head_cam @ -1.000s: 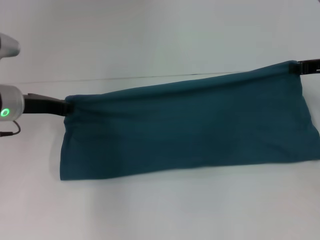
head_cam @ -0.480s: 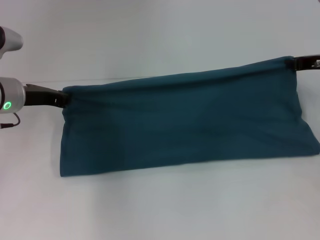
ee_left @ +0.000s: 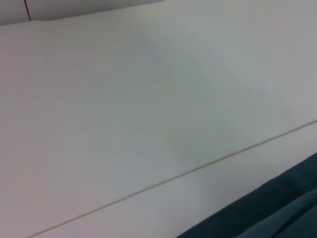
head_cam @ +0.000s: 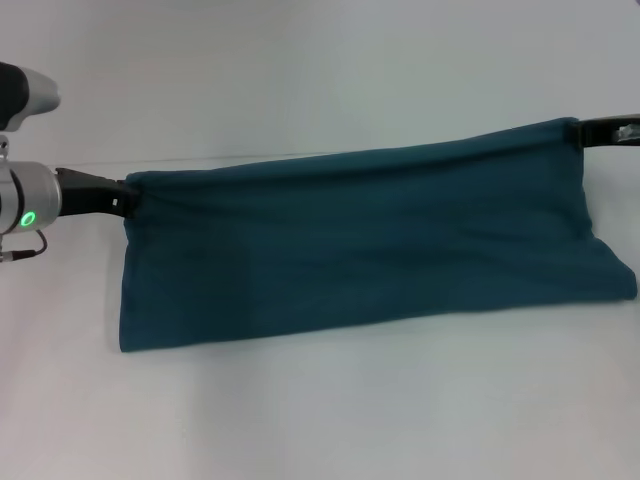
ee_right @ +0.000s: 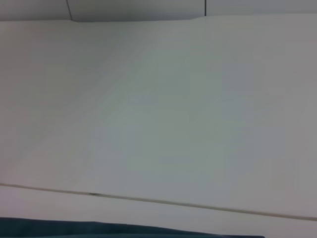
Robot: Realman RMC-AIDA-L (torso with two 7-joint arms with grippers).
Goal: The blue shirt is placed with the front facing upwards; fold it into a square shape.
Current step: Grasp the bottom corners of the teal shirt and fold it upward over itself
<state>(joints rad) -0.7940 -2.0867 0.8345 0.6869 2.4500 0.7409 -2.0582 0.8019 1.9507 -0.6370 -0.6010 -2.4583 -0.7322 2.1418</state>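
Since a moment ago both arms have barely lifted. Left gripper [head_cam: 128, 199] and right gripper [head_cam: 582, 130] jaws stay pinched on the blue shirt's [head_cam: 370, 245] top corners, stretching it taut so it drapes flat onto the table [head_cam: 320, 410].

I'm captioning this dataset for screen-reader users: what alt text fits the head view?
A dark teal-blue shirt, folded into a long band, is stretched across a white table, held at its two far corners. The left pincer grips the far left corner and the right pincer the far right one; the near edge rests on the table.
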